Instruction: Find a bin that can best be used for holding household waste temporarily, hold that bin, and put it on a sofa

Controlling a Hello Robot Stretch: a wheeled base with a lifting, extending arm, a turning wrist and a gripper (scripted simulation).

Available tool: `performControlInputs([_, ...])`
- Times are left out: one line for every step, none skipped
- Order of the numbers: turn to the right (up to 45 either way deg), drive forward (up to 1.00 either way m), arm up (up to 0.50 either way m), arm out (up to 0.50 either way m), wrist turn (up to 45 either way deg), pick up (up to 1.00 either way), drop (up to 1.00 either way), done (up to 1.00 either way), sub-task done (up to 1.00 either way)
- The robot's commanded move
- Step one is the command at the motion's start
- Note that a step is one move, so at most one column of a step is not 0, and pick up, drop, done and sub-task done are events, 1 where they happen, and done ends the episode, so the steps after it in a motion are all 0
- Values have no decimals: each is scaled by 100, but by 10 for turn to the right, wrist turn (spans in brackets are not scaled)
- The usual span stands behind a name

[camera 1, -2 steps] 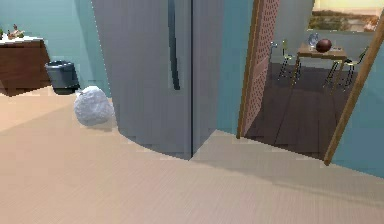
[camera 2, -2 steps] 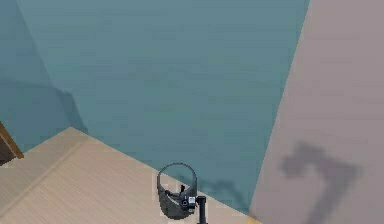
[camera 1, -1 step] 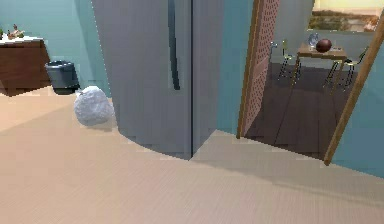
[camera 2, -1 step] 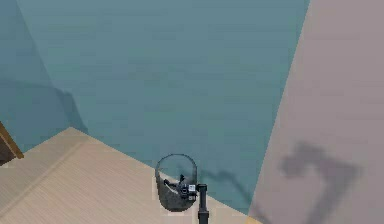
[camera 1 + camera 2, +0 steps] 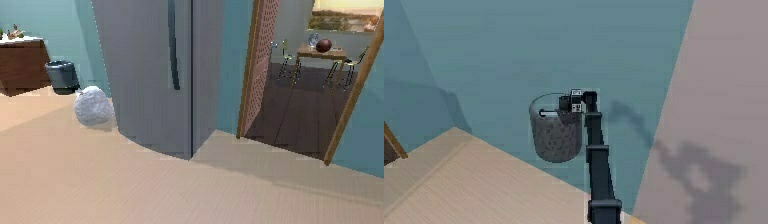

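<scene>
In the arm side view a grey speckled cylindrical bin (image 5: 556, 138) hangs at the far end of the dark arm (image 5: 598, 160), in front of the teal wall and above the floor. The gripper (image 5: 558, 106) sits at the bin's top rim and holds it clear of every surface. In the forward view a second, dark bin (image 5: 61, 76) stands on the floor at the far left, beside a wooden cabinet (image 5: 22, 62).
A white tied bag (image 5: 94, 106) lies on the floor next to a tall grey fridge (image 5: 160, 70). On the forward view's right an open doorway (image 5: 290, 80) leads to a room with a table (image 5: 322, 52) and chairs. Tan floor lies ahead.
</scene>
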Motion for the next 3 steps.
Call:
performControlInputs([0,0,18,0,0,0,0,0,0])
performControlInputs([0,0,0,0,-450,0,0,0,0])
performControlInputs([0,0,0,0,-450,0,0,0,0])
